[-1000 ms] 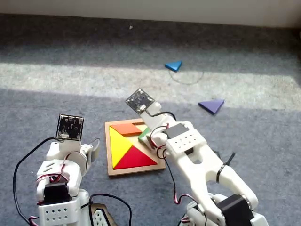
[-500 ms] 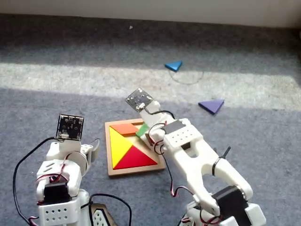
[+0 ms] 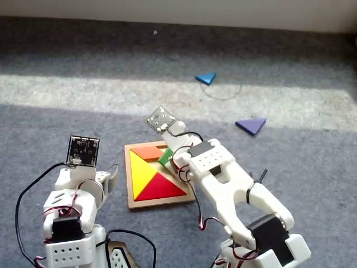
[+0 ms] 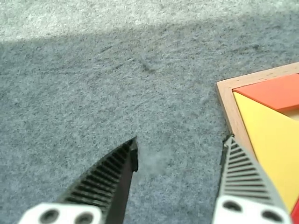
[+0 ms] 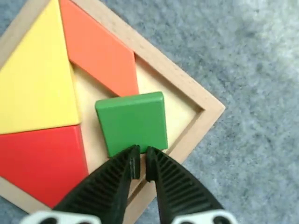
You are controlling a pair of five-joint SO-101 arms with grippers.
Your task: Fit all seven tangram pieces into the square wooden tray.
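Watching the right gripper (image 5: 140, 164) press against the green square (image 5: 132, 122) at one edge, over the far right corner of the wooden tray (image 5: 187, 86). Left gripper (image 4: 181, 140) is spread wide, just off the tray's left edge over the carpet (image 4: 93, 70).

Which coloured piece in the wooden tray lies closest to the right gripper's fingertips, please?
The green square: it sits right at the right gripper, while the yellow triangle, orange parallelogram and red triangle lie farther away.
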